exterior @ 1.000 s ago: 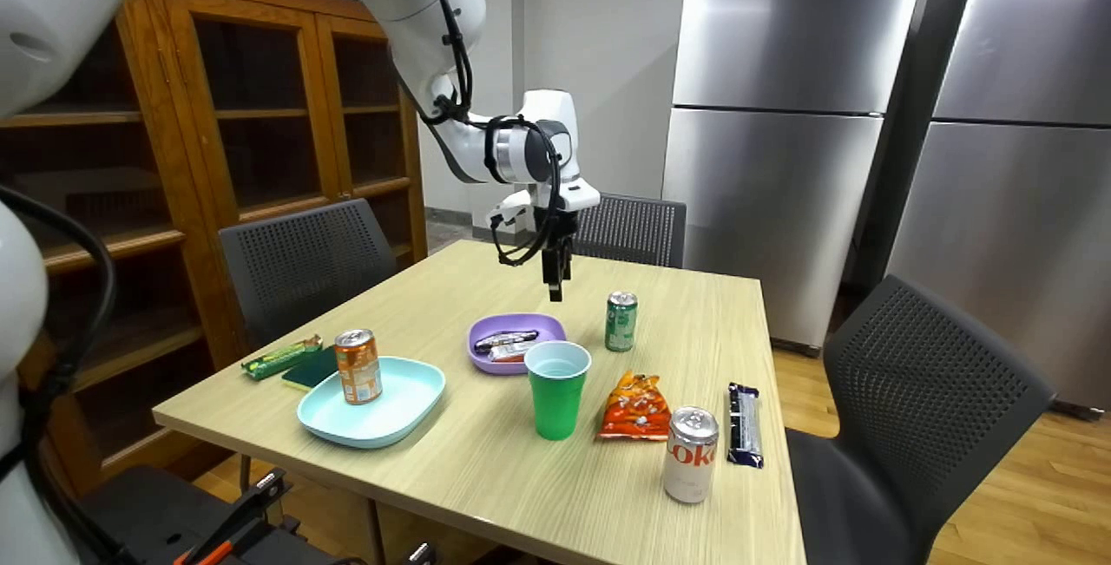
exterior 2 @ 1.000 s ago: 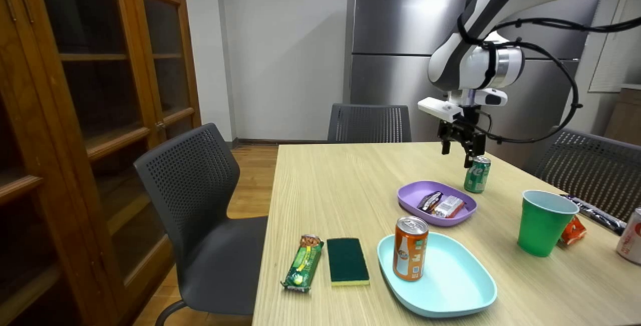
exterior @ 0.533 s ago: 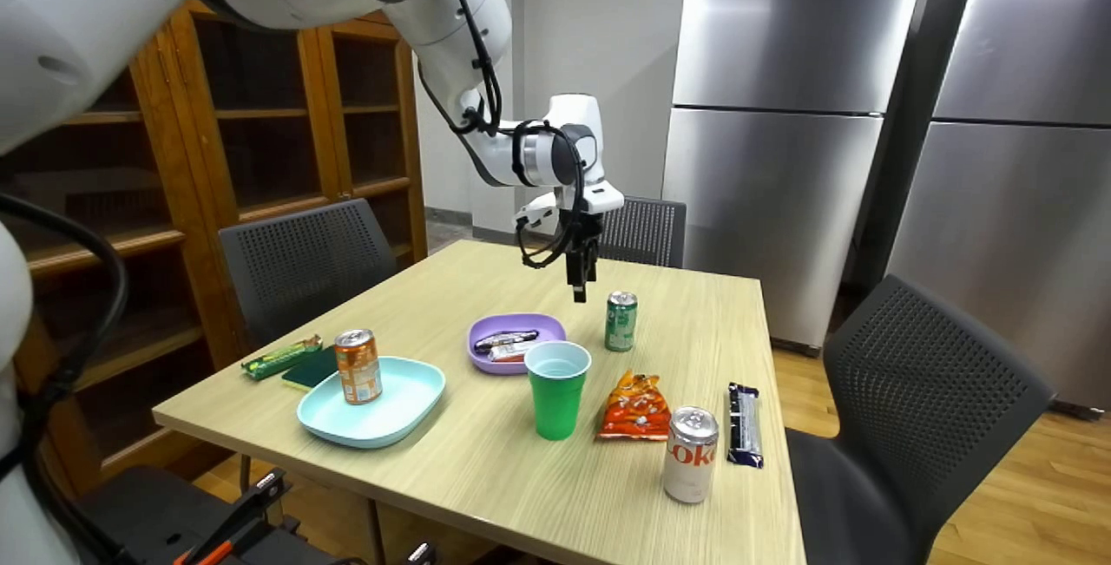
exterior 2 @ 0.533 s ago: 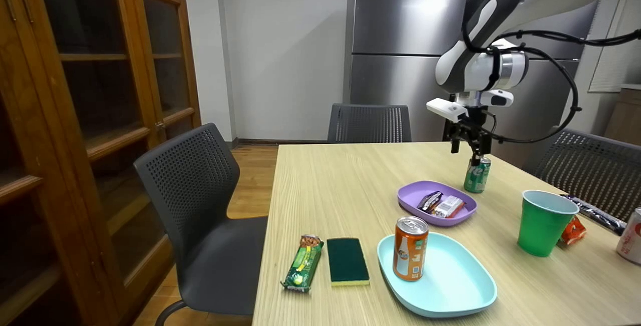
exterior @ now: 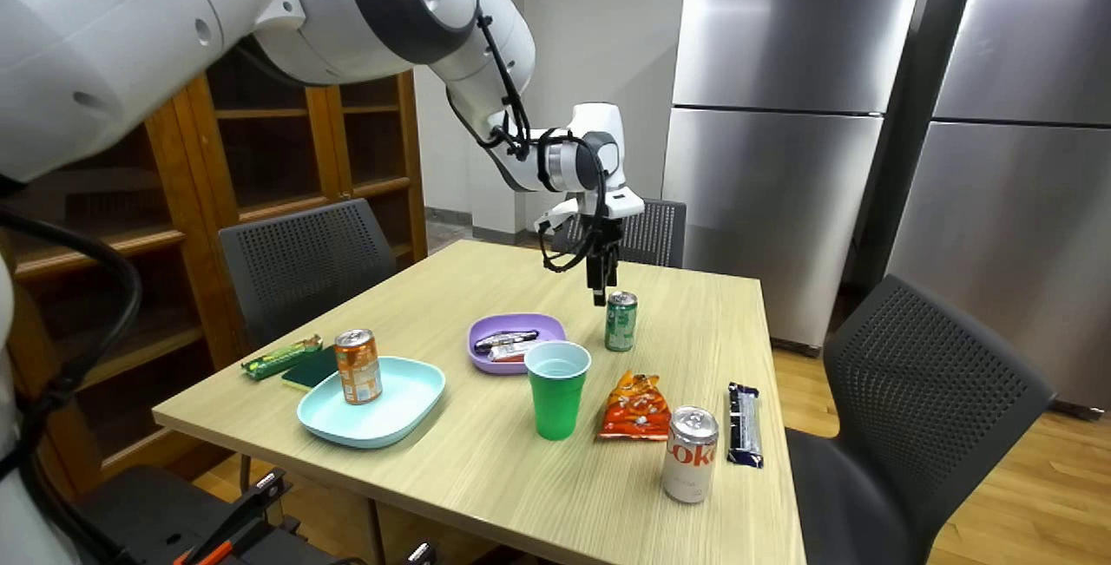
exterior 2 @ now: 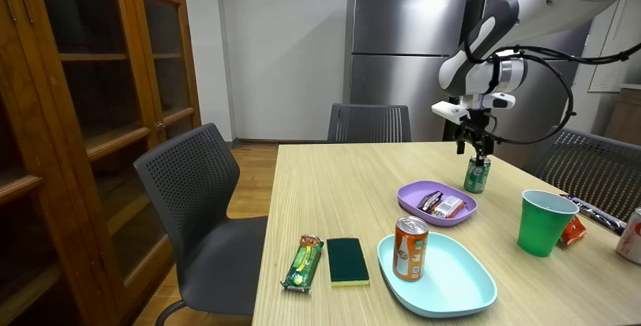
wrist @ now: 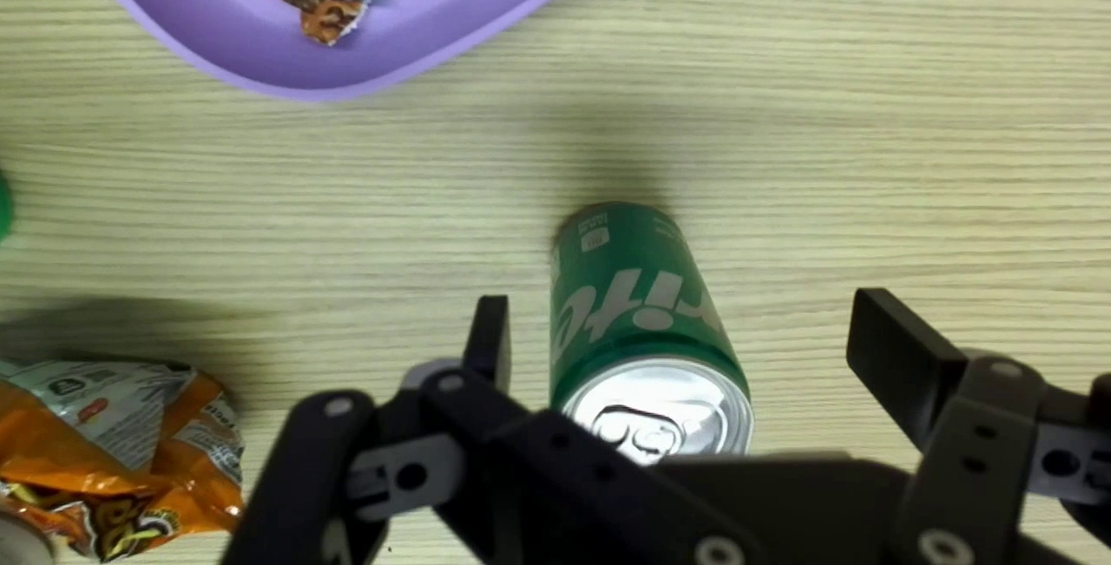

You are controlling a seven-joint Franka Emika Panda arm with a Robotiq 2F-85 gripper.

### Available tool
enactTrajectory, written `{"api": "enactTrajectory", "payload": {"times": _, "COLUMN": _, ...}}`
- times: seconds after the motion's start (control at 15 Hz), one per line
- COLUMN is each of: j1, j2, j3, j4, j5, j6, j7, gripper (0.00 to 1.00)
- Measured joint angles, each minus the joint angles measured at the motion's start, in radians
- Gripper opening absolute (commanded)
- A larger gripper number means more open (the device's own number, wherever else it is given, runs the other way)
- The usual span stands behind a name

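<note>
We are seeing a stainless-steel refrigerator [exterior: 781, 200] standing well apart from the pincer [wrist: 686, 338], while a wood-grain table [exterior: 694, 313] is spreading out beneath it. We are finding the pincer's two fingers standing wide apart. Far from the pincer, a turquoise plate [exterior 2: 450, 276] is lying; nearer it, a purple dish [wrist: 408, 53] is resting. We are noticing a green plastic cup [exterior: 558, 404] standing away from the pincer, and an orange snack bag [wrist: 130, 461] lying to its left in the wrist view. Right by the pincer's fingertips, the green Sprite can [wrist: 642, 322] is standing upright, showing between the fingers in the wrist view with tabletop appearing on both sides. We are also spotting wrapped bars [exterior 2: 449, 207] lying inside the dish, near the pincer.
</note>
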Motion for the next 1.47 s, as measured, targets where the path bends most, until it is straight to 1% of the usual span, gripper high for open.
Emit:
{"api": "enactTrajectory", "payload": {"times": 0.4, "j1": -0.03, "j2": 0.087, "j3": 0.0, "j4": 0.147, "j5": 0.0, "j6": -0.079, "j7": 0.013, "gripper": 1.0}}
{"api": "enactTrajectory", "payload": {"times": 0.8, "j1": -0.056, "j2": 0.145, "j3": 0.0, "j4": 0.248, "j5": 0.0, "j6": -0.145, "j7": 0.014, "gripper": 1.0}}
{"api": "enactTrajectory", "payload": {"times": 1.47, "j1": -0.069, "j2": 0.18, "j3": 0.001, "j4": 0.312, "j5": 0.0, "j6": -0.194, "j7": 0.014, "gripper": 1.0}}
